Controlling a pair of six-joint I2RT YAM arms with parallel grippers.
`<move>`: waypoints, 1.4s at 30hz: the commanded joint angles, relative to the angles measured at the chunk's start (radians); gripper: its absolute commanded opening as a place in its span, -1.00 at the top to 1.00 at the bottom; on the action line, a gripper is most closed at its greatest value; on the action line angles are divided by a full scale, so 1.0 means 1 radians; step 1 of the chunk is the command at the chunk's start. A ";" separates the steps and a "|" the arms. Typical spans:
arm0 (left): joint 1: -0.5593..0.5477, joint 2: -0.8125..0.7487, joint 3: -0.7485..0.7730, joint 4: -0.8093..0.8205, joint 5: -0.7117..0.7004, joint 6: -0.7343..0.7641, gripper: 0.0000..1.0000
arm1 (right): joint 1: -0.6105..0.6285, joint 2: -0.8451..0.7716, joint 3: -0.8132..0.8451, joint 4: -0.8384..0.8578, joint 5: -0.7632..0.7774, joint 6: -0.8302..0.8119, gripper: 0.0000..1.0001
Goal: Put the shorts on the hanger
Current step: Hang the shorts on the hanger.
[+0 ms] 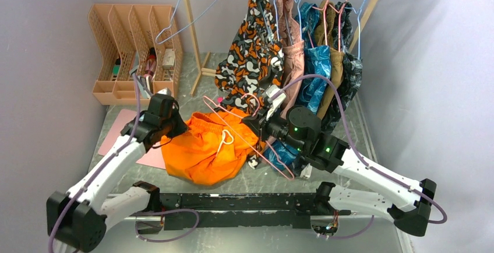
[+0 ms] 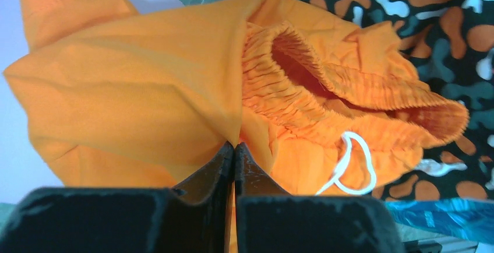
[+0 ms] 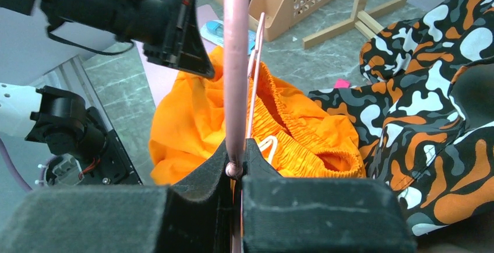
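Observation:
The bright orange shorts (image 1: 201, 151) lie bunched on the table's middle, with the gathered waistband (image 2: 326, 84) gaping and the white drawstring (image 2: 352, 165) hanging out. My left gripper (image 1: 175, 127) is shut on the shorts' fabric at their left edge; in the left wrist view the jaws (image 2: 235, 148) pinch a fold of it. My right gripper (image 1: 256, 122) is shut on the pink wire hanger (image 1: 244, 133), which slants across the shorts' right side. In the right wrist view the pink wire (image 3: 236, 60) runs up from between the jaws (image 3: 236, 154) over the orange shorts (image 3: 192, 119).
An orange-black-white patterned garment (image 1: 250, 60) hangs on the rack behind, beside several other hung clothes (image 1: 317, 60). A light-blue wire hanger (image 1: 195, 2) hangs at the back left. A tan file organiser (image 1: 134, 49) stands at the far left. A pink mat (image 1: 125, 133) lies under the left arm.

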 commanded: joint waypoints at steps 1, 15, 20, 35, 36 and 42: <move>-0.003 -0.114 0.036 -0.139 -0.019 0.030 0.86 | 0.000 -0.005 0.020 0.022 -0.002 -0.026 1.00; -0.058 -0.390 -0.140 -0.400 0.040 -0.377 0.38 | -0.001 -0.003 -0.022 0.045 -0.018 -0.001 1.00; -0.057 -0.364 -0.003 -0.430 -0.043 -0.337 -0.18 | 0.000 -0.003 -0.037 0.052 -0.023 0.002 1.00; -0.056 0.240 0.341 -0.408 -0.114 -0.358 -0.35 | -0.001 -0.033 -0.008 0.015 0.000 -0.018 1.00; -0.055 0.261 0.341 -0.392 -0.103 -0.357 -0.34 | 0.000 -0.036 -0.009 0.011 0.005 -0.020 1.00; -0.056 0.337 0.326 -0.349 -0.082 -0.337 -0.28 | 0.000 -0.054 -0.020 -0.006 0.018 -0.025 1.00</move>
